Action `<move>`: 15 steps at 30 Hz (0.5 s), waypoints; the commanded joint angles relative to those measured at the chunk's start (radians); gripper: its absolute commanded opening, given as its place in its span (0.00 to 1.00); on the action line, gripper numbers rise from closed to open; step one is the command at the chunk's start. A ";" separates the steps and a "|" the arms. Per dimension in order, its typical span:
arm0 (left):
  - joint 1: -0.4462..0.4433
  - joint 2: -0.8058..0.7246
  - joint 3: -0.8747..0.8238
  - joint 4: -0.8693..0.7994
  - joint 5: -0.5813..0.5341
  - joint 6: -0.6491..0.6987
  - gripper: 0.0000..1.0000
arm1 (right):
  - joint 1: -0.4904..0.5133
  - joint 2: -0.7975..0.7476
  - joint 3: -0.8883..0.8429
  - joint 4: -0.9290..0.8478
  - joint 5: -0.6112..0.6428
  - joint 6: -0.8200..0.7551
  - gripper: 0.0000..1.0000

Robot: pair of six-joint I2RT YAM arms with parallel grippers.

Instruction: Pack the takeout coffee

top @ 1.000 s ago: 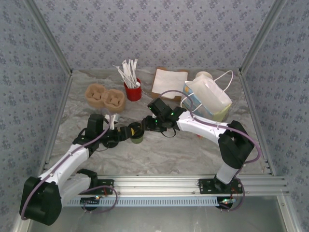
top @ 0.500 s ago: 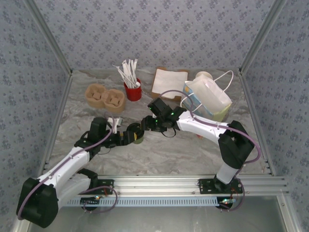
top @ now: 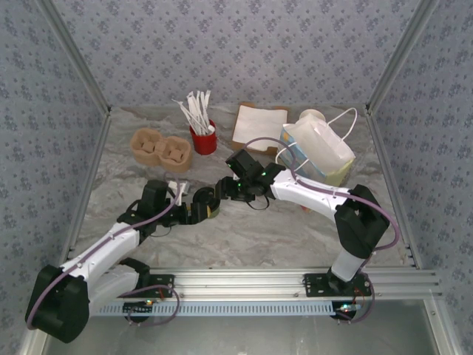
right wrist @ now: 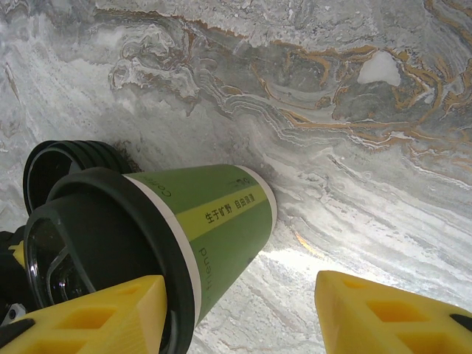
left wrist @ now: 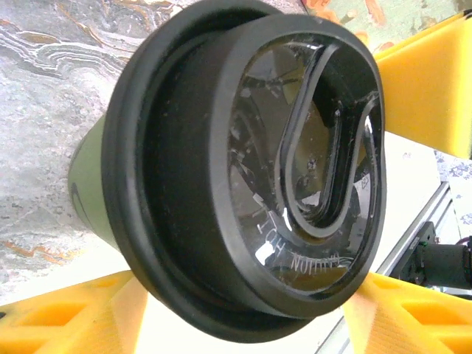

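The takeout coffee (top: pixel 212 213) is a green paper cup with a black lid, standing mid-table between both grippers. My left gripper (top: pixel 201 208) comes at it from the left. In the left wrist view the lid (left wrist: pixel 243 169) sits very close, and my left gripper (left wrist: pixel 243 299) has both yellow fingers pressed against its rim. In the right wrist view the cup (right wrist: pixel 214 221) leans beside the left finger of my right gripper (right wrist: pixel 240 302). The right finger (right wrist: pixel 391 317) stands well off the cup, so those jaws are open.
A white paper bag (top: pixel 321 151) stands open at the back right. Further left are white napkins (top: pixel 259 124), a red cup of stirrers (top: pixel 203 138) and a brown cup carrier (top: pixel 161 149). A stack of loose black lids (right wrist: pixel 44 158) lies just behind the cup.
My left gripper has moved down and now sits around the cup's lid. The right arm has stayed in place, with its jaws a little wider.
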 commanded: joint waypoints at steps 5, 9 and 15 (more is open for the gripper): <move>-0.005 0.032 0.004 -0.025 -0.047 0.032 0.69 | 0.002 0.013 -0.031 0.014 0.007 0.008 0.58; -0.005 0.041 0.011 -0.019 -0.052 0.028 0.69 | -0.004 0.026 -0.041 0.025 -0.004 0.015 0.57; -0.004 0.008 0.048 -0.049 -0.046 0.017 0.71 | -0.008 0.025 -0.021 0.012 -0.007 0.004 0.57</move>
